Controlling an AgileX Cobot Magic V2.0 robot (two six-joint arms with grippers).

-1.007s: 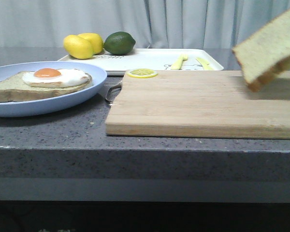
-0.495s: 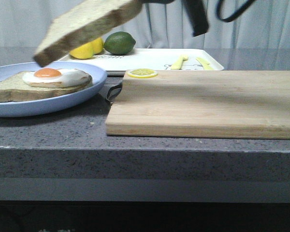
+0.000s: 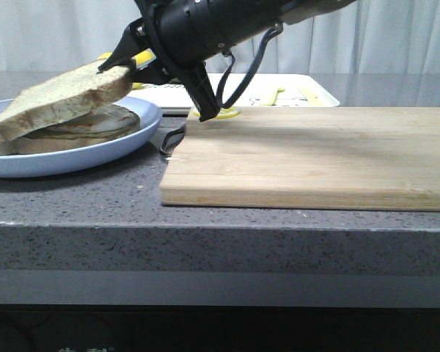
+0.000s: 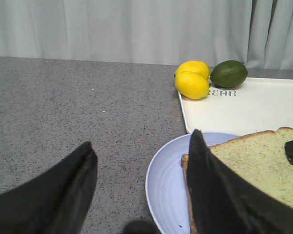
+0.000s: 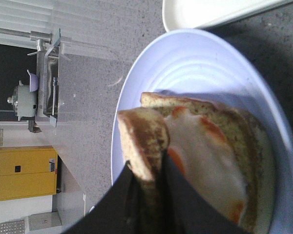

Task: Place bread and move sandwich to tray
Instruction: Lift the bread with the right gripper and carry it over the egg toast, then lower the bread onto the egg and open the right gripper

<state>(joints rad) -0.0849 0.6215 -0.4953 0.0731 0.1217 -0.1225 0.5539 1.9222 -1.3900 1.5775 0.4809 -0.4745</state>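
Note:
The bread [image 3: 66,99] lies tilted over the egg-topped slice [image 3: 95,130] on the pale-blue plate [image 3: 95,158]. Its left end rests on that slice and its right end is held up. My right gripper [image 3: 121,67] is shut on the bread's raised edge; in the right wrist view the gripper [image 5: 147,165] pinches the bread [image 5: 141,131] above the fried egg [image 5: 205,151]. My left gripper [image 4: 141,141] is open and empty, low over the counter just left of the plate [image 4: 168,180]. The white tray [image 3: 308,92] stands behind the plate and the board.
A wooden cutting board [image 3: 315,154] lies right of the plate. Two lemons [image 4: 193,83] and an avocado [image 4: 228,73] sit on the tray's left end, yellow cutlery [image 3: 275,94] on its right. A lemon slice [image 3: 231,112] lies at the board's far edge.
My right arm carried the bread leftward from above the board's right end and lowered it onto the egg slice. It now hides the egg in the front view.

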